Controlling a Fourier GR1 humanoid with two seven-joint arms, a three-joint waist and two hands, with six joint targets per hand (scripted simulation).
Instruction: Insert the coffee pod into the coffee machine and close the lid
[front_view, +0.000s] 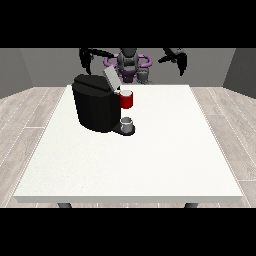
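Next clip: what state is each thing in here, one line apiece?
Lid: raised, tilted open.
Coffee machine: upright on the table, red holder exposed.
Cup: upright on the machine's base.
Hand at the view's left: raised, holding nothing.
Hand at the view's right: raised, holding nothing.
Pod: in the red holder.

Robot torso (128, 64) at far edge of view, centred, dark grey with purple bands. Both arms raised and spread wide, elbows out. Hand at the view's left (85, 59) held high, fingers hanging downward; whether curled or straight cannot be told. Hand at the view's right (179, 61) likewise raised, dark fingers pointing down; finger state unclear. Both hands hang in the air, well apart from each other, touching nothing.
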